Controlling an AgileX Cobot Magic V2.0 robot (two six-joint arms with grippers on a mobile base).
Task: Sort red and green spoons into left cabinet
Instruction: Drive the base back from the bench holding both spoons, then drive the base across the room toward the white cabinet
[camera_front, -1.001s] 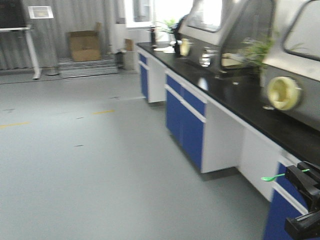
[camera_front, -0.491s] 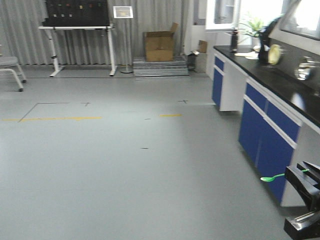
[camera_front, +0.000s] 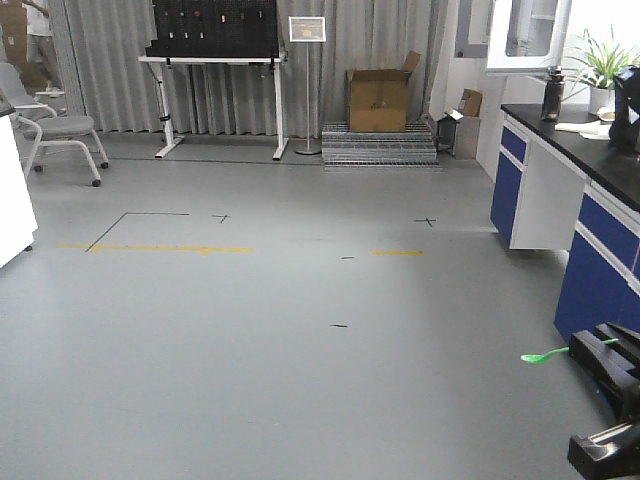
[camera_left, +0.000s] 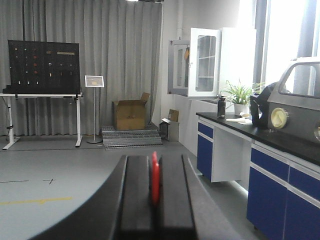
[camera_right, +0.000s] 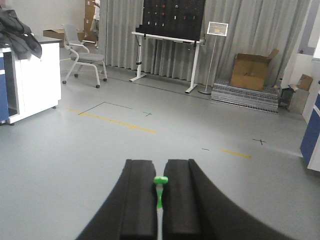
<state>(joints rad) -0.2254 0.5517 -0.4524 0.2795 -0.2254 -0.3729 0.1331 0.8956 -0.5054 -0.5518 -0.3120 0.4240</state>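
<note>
Bright red spoon (camera_left: 155, 177), bright green spoon (camera_right: 160, 192); pale grey floor (camera_front: 250, 380) (striped with yellow tape (camera_front: 160, 248)); table (camera_front: 598, 280) with blue fronts and black top.

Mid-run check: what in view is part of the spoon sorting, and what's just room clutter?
Job:
- green spoon, clamped in the right gripper
- red spoon, clamped in the left gripper
- the cabinet is in view

Clutter:
- cardboard box
- office chair
- potted plant
- sign stand
- lab bench
</note>
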